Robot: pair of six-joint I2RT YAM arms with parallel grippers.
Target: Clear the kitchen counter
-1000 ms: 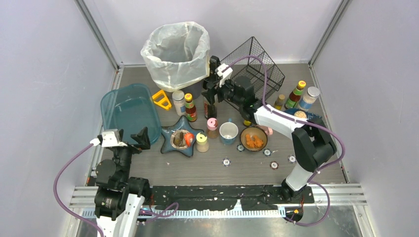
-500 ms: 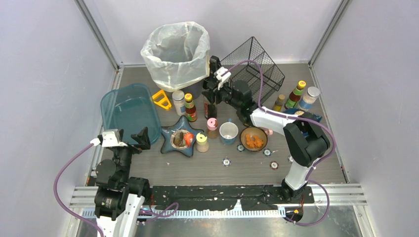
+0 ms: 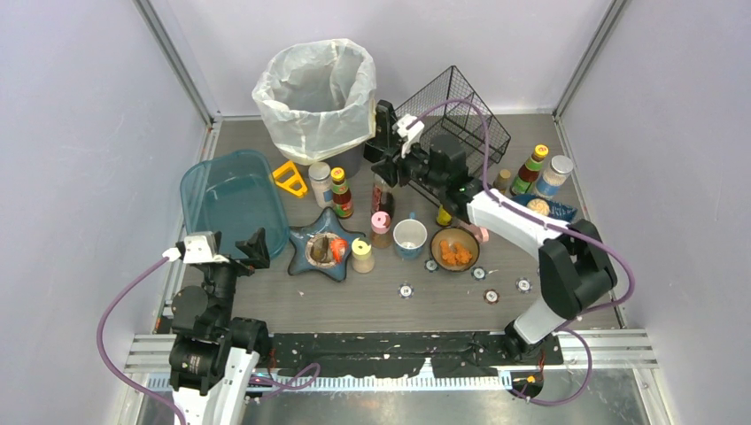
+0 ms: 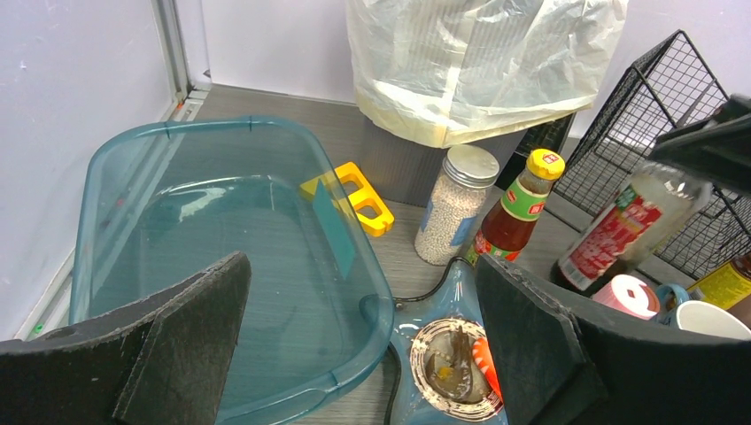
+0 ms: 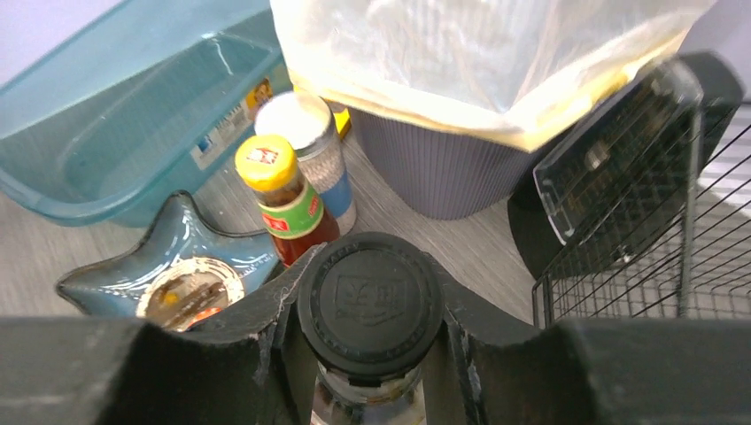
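The kitchen counter point(image 3: 354, 305) lies flat under everything, with pale walls on three sides. Its long side runs from the left wall to the right wall. The most bare room is the strip near the arms, with only a few little round caps point(image 3: 405, 289) on it. The back is crowded. There is a bin with a white bag point(image 3: 314, 88), a tilted wire rack point(image 3: 460, 119), and a teal tub point(image 3: 232, 199) close to the left wall. The right gripper point(image 5: 370, 310) is squeezed around the neck of a black-lidded bottle point(image 4: 630, 226), just beside the bin and the rack. The bottle leans, its top toward the rack. The left gripper point(image 4: 354, 354) is spread wide with nothing in it, near the tub's front edge.
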